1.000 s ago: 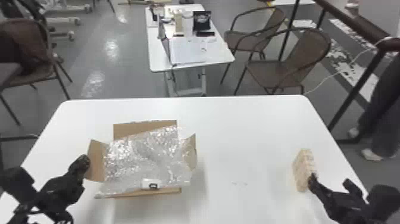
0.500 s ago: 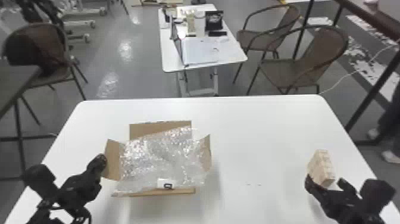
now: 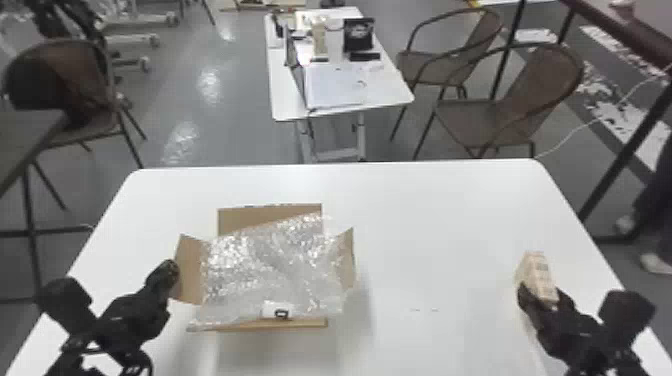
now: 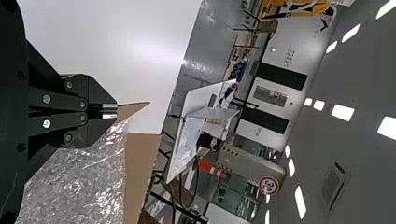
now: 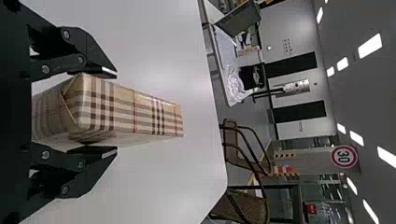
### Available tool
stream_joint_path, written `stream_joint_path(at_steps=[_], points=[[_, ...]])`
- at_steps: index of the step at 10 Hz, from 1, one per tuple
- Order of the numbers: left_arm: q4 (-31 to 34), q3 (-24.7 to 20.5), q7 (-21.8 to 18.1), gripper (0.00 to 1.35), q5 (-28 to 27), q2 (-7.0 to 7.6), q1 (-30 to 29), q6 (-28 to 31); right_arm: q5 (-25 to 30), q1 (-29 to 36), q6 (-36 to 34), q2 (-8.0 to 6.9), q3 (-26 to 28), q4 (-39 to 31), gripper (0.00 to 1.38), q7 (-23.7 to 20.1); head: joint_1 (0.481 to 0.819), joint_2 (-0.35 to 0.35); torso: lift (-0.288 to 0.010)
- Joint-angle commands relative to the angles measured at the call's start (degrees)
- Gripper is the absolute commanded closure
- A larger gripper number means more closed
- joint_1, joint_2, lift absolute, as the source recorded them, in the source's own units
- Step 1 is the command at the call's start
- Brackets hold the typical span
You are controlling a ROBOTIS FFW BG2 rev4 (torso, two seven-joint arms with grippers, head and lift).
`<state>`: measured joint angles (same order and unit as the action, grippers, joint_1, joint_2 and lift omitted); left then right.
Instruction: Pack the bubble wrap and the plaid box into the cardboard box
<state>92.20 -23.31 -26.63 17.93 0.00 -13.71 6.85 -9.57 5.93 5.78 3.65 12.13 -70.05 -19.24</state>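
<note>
At three o'clock, plaid box [image 5: 126, 112]: between your right gripper's [image 5: 112, 110] closing fingers, likely for carrying over.
Nine o'clock, cardboard box [image 3: 300, 324]: open, bubble wrap [image 3: 250, 270] draped across, probably needing tucking.
Left gripper [image 4: 112, 111]: clenched at the nine-o'clock flap [image 3: 190, 280], perhaps steadying it; you cannot tell if it pinches.
Change: plaid box sits at a new angle.

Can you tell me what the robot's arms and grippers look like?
The left arm and right arm are black with chunky, blocky parts; what looks like a dark cable curves beside the left one. The left gripper and right gripper match: black, angular fingers tapering toward the tips, pale strips inside the tips, and round silvery bolt heads.
</note>
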Motion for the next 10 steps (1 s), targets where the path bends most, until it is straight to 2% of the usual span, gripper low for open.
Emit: stream_joint_path(at_steps=[1, 4, 5, 7, 9, 10], points=[[0.0, -0.07, 0.0, 1.17, 0.0, -0.15, -0.09, 0.0, -0.62, 0.4, -0.51, 0.04, 0.0, -0.53, 0.98, 0.08, 0.695, 0.058, -0.018], [0.0, 0.02, 0.0, 1.17, -0.09, -0.15, 0.0, 0.0, -3.26, 1.72, -0.86, -0.14, 0.0, -3.34, 1.03, 0.08, 0.695, 0.058, -0.018], [0.0, 0.02, 0.0, 1.17, -0.09, -0.15, 0.0, 0.0, -4.23, 2.77, -1.21, -0.31, -0.44, -6.5, 1.03, 0.0, 0.695, 0.057, -0.018], [0.0, 0.02, 0.0, 1.17, -0.09, -0.15, 0.0, -0.09, -7.04, 3.39, -6.84, -0.05, -3.96, -16.7, 1.03, -1.5, 0.695, 0.075, -0.018], [0.0, 0.11, 0.0, 1.17, -0.09, -0.15, 0.18, -0.09, -9.32, -0.04, -14.31, 1.36, -9.58, -24.35, 1.03, -5.54, 0.695, 0.118, -0.018], [-0.09, 0.2, 0.0, 1.17, -0.17, -0.15, 0.26, -0.09, -10.64, -2.59, -17.65, 2.06, -12.66, -26.02, 1.03, -6.86, 0.695, 0.163, -0.018]])
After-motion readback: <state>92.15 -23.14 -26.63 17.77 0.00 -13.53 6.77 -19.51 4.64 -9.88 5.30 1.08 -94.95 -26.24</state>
